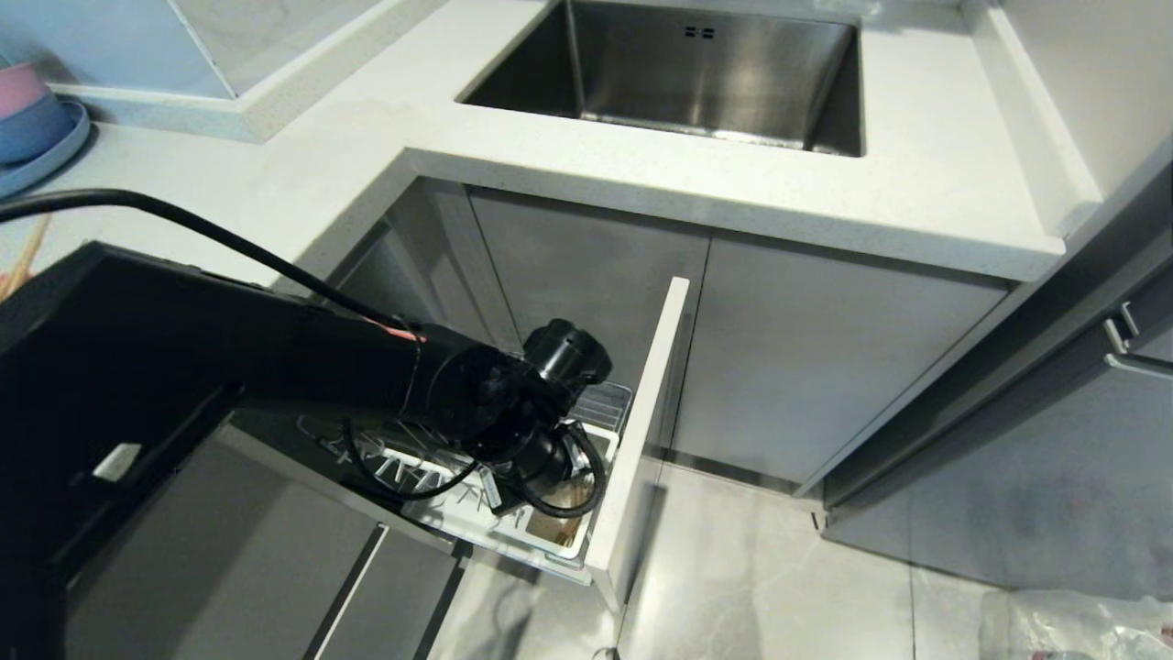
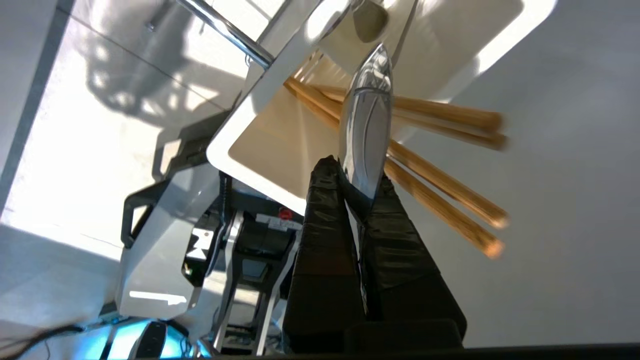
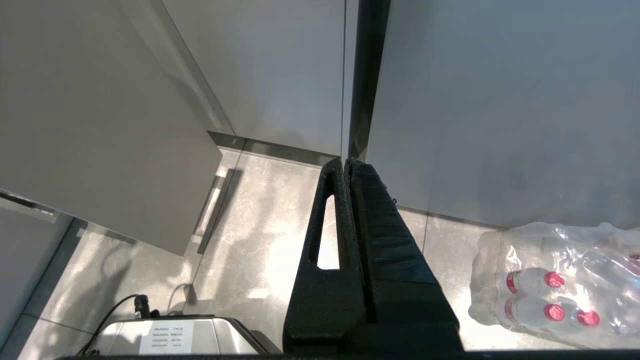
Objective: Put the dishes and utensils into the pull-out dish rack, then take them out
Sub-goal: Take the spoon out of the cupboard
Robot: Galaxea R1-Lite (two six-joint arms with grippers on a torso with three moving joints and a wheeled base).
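Left gripper (image 2: 361, 192) pinches the spoon (image 2: 367, 120) handle over the utensil cup (image 2: 235, 135) at the rack's (image 1: 609, 403) front corner, chopsticks (image 2: 440, 195) inside; unloading looks well along.

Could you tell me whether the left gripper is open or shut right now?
Shut on the spoon: the left gripper pinches its silver handle above the utensil cup.

From the head you look down on the pull-out dish rack (image 1: 586, 513); your left wrist camera sits close over its utensil cup (image 2: 260, 150); your right wrist camera faces floor (image 3: 250, 250).
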